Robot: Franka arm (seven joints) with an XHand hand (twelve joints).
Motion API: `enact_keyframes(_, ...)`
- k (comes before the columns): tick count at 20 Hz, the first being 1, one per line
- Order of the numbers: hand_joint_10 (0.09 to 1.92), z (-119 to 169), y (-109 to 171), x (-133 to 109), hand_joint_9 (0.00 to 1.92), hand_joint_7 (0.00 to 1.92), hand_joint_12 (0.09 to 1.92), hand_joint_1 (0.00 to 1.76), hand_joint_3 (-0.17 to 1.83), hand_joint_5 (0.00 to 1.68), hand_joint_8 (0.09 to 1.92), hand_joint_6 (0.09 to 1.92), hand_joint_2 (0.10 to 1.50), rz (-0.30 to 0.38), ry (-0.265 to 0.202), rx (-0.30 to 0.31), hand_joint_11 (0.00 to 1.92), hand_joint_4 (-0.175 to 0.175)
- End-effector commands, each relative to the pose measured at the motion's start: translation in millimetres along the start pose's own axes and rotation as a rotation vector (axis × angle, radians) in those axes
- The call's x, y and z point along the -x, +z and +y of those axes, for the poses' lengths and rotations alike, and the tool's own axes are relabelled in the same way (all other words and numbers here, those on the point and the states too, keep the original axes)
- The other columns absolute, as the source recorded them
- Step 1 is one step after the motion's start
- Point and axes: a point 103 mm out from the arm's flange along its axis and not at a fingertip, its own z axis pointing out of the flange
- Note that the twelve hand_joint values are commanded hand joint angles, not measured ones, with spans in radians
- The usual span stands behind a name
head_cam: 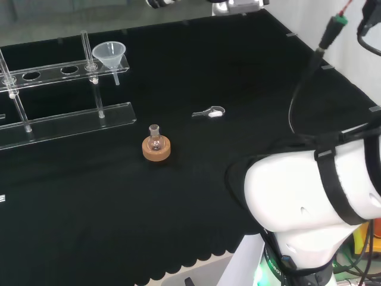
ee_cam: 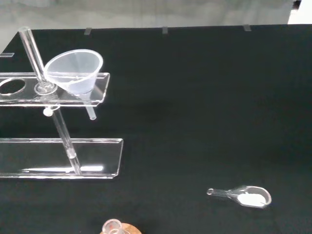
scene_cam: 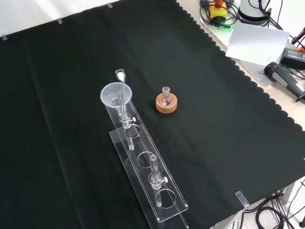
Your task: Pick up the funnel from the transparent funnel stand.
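Fingers cannot be judged, so whether they are open or closed I cannot tell. Going left to right in the head view, the funnel stand (head_cam: 65, 116) carries the funnel (head_cam: 109, 55) seated in its end hole, stem hanging free, ready for lifting. Right of the stand sits a flask (head_cam: 155, 139) on a cork ring (head_cam: 156, 149), then a small scoop (head_cam: 209, 112) on the worktop (head_cam: 196, 59).

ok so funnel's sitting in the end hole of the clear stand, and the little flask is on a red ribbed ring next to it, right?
Not quite. The funnel does sit in the end hole of the clear stand, but the little flask rests on a cork ring, not a red ribbed one. The head view and front view both show it.
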Motion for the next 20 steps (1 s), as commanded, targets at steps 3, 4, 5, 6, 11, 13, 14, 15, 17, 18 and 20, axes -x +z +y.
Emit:
enact_keyframes(3, 0.09, 51, 8, -42, 0.0, 0.0, 0.09, 0.34, 0.05, 0.0, 0.09, 0.09, 0.61, 0.008, -0.076, -0.013, 0.0, 0.017)
enact_keyframes(4, 0.09, 57, 10, -45, 0.0, 0.0, 0.09, 0.35, 0.05, 0.0, 0.09, 0.09, 0.61, 0.008, -0.079, -0.011, 0.0, 0.016)
enact_keyframes(5, 0.09, 61, 12, -48, 0.0, 0.0, 0.09, 0.35, 0.05, 0.0, 0.09, 0.09, 0.61, 0.008, -0.082, -0.006, 0.0, 0.016)
enact_keyframes(6, 0.09, 67, 14, -51, 0.0, 0.0, 0.09, 0.35, 0.05, 0.0, 0.09, 0.09, 0.62, 0.012, -0.084, -0.01, 0.0, 0.014)
enact_keyframes(11, 0.09, 96, 27, -65, 0.0, 0.0, 0.09, 0.36, 0.05, 0.0, 0.09, 0.09, 0.62, 0.029, -0.086, -0.03, 0.0, 0.01)
enact_keyframes(13, 0.09, 110, 35, -70, 0.0, 0.0, 0.09, 0.36, 0.05, 0.0, 0.09, 0.09, 0.62, 0.035, -0.08, -0.045, 0.0, 0.009)
enact_keyframes(14, 0.09, 117, 38, -72, 0.0, 0.0, 0.09, 0.36, 0.05, 0.0, 0.09, 0.09, 0.62, 0.039, -0.076, -0.054, 0.0, 0.009)
enact_keyframes(15, 0.09, 126, 42, -74, 0.0, 0.0, 0.09, 0.36, 0.05, 0.0, 0.09, 0.09, 0.62, 0.041, -0.071, -0.061, 0.0, 0.008)
enact_keyframes(17, 0.09, 143, 49, -80, 0.0, 0.0, 0.09, 0.39, 0.05, 0.0, 0.09, 0.09, 0.64, 0.04, -0.056, -0.071, 0.0, 0.007)
enact_keyframes(18, 0.09, 150, 51, -84, 0.0, 0.0, 0.09, 0.41, 0.06, 0.0, 0.09, 0.09, 0.65, 0.034, -0.052, -0.069, 0.0, 0.006)
enact_keyframes(20, 0.09, 162, 55, -91, 0.0, 0.0, 0.09, 0.42, 0.06, 0.0, 0.09, 0.09, 0.66, 0.03, -0.041, -0.072, 0.0, 0.005)
